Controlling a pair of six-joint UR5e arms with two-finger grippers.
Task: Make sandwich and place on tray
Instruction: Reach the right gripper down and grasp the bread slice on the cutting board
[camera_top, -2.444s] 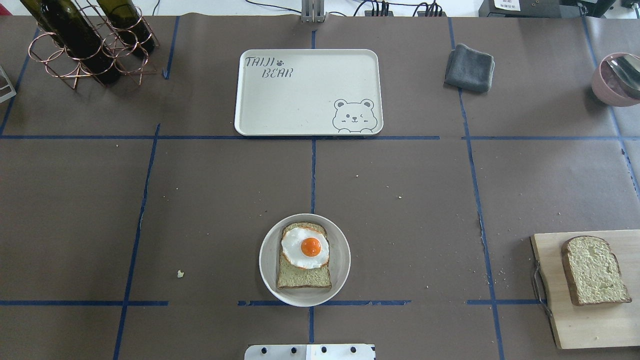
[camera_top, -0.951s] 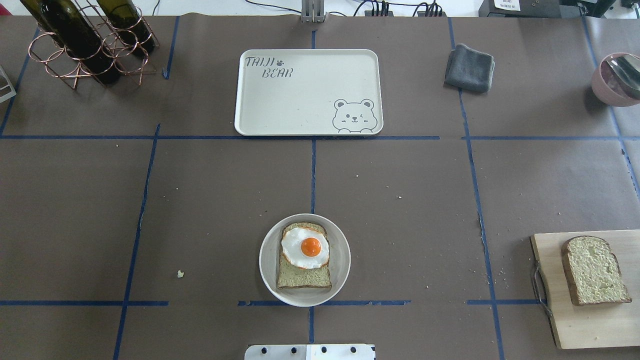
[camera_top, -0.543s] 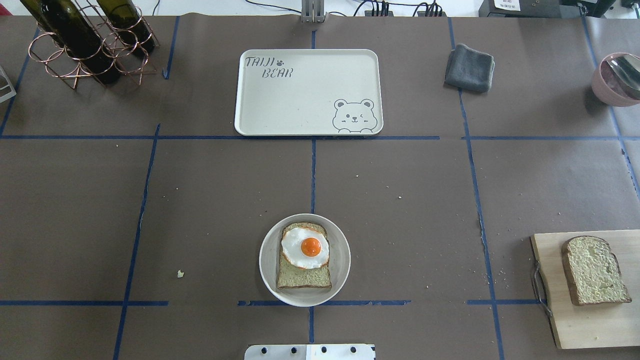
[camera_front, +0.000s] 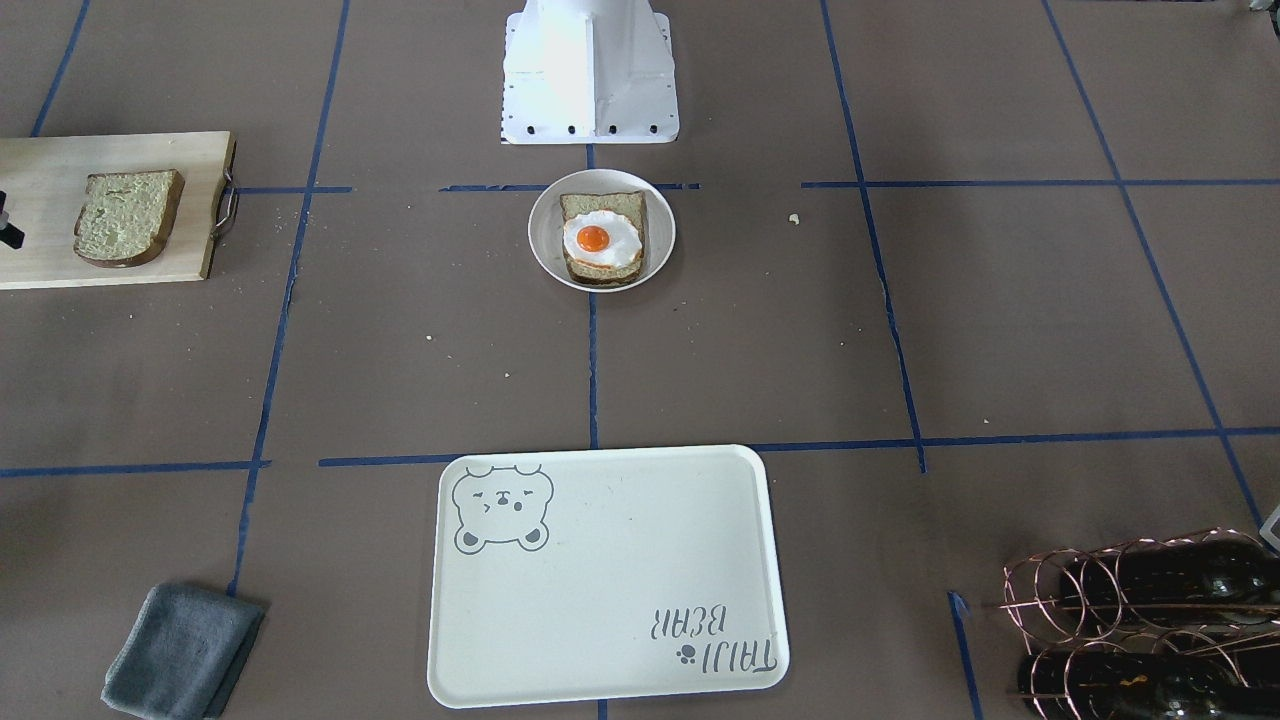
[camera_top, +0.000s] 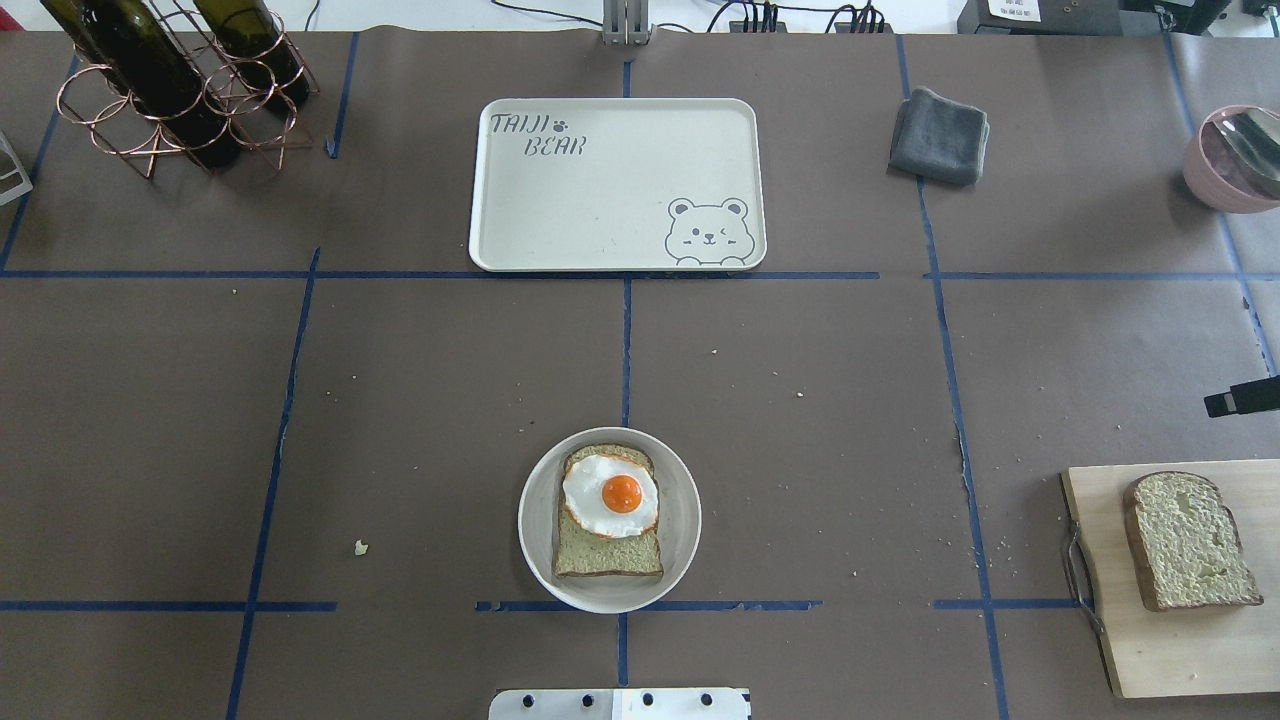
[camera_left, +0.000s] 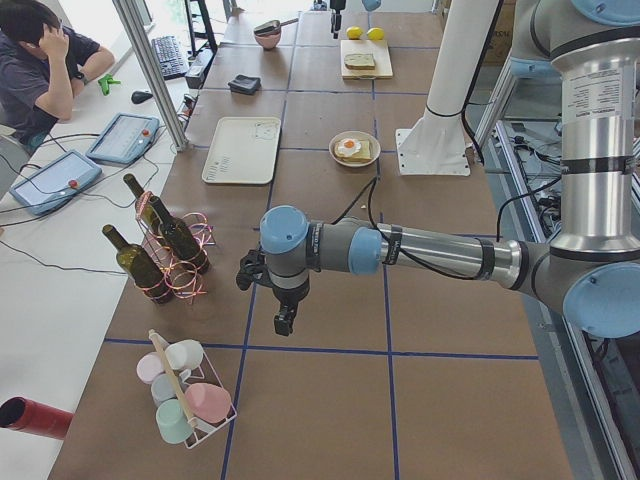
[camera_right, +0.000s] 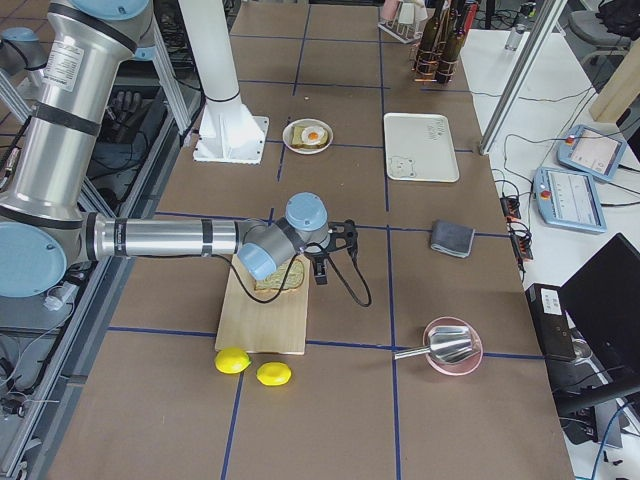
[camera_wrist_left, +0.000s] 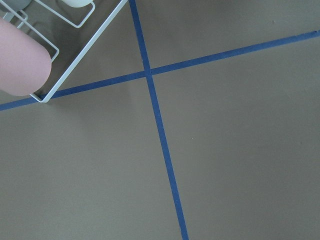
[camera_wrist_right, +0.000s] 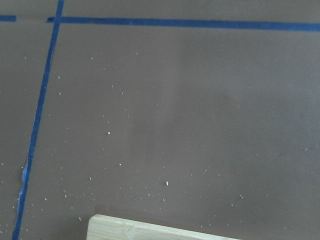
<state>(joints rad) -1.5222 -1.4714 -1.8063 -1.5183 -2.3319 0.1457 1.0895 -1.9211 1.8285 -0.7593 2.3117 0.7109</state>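
Grey "TAIJI BEAR" lettering (camera_top: 537, 135) on tray (camera_top: 620, 200)

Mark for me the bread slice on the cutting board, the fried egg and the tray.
bread slice (camera_top: 1190, 540), overhead exterior view, centre of its crumb face.
fried egg (camera_top: 622, 493), overhead exterior view, on the orange yolk.
tray (camera_top: 610, 190), overhead exterior view, bare middle of its floor.

Left arm (camera_left: 440, 250) and right arm (camera_right: 150, 238): silver tubes, pale-blue joint caps, grey housings. Black cable (camera_left: 370, 195) loops behind each wrist. White base (camera_front: 590, 75), dark screw holes.
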